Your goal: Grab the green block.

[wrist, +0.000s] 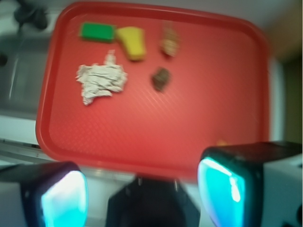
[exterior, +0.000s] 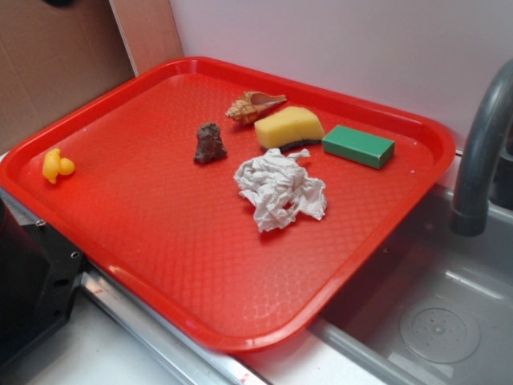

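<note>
Red fills most of both views: a big tray (exterior: 152, 233) sits partly over a gray sink (exterior: 425, 313), with a white wall (exterior: 345, 40) behind it and a dark, curved tap (exterior: 481, 144) off to one side.

On the tray, the green block (exterior: 358, 146) lies flat near the far rim, on the side close to the tap. Its top face is lighter than its sides. Just beside it is a yellow sponge (exterior: 289, 127), and the two look like they almost touch. A shell (exterior: 253, 106) sits behind the sponge, close to it. A small brown rock (exterior: 210, 143) lies alone, nearer the middle. A crumpled white paper (exterior: 280, 189) sits in front of the sponge and the block, with a little gap between them. A tiny yellow duck (exterior: 57, 166) rests far away by the other rim.

The wrist view is blurry. In it the block (wrist: 97, 31) shows at the top, far from the gripper (wrist: 142, 187). The gripper's two fingers (wrist: 64, 198) are set wide apart, with glowing blue pads, and nothing is between them. They hang over the near rim of the tray, well apart from all the things on it.
</note>
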Robot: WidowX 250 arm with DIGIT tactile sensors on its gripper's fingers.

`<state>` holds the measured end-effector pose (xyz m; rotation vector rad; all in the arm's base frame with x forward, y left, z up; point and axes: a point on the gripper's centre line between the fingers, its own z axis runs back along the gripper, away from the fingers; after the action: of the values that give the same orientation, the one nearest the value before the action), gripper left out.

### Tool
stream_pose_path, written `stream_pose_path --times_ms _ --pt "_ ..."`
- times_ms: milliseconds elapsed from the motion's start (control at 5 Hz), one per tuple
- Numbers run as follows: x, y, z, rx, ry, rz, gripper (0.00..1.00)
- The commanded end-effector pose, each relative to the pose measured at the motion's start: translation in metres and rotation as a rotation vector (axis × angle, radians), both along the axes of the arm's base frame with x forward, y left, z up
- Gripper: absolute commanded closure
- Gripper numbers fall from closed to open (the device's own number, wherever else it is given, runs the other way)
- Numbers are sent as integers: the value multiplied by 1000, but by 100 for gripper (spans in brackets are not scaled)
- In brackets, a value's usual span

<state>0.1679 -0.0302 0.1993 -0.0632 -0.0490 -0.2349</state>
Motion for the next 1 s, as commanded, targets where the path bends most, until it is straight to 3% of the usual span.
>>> stream_pose_path --times_ms 0,200,400,800 --pt "90 -42 -30 -20 -57 -384 0" --pt "124 -57 -53 -51 -117 -507 0" --pt "133 -70 -61 -29 -220 -619 0" --pt "133 -70 -61 -29 -220 -619 0"
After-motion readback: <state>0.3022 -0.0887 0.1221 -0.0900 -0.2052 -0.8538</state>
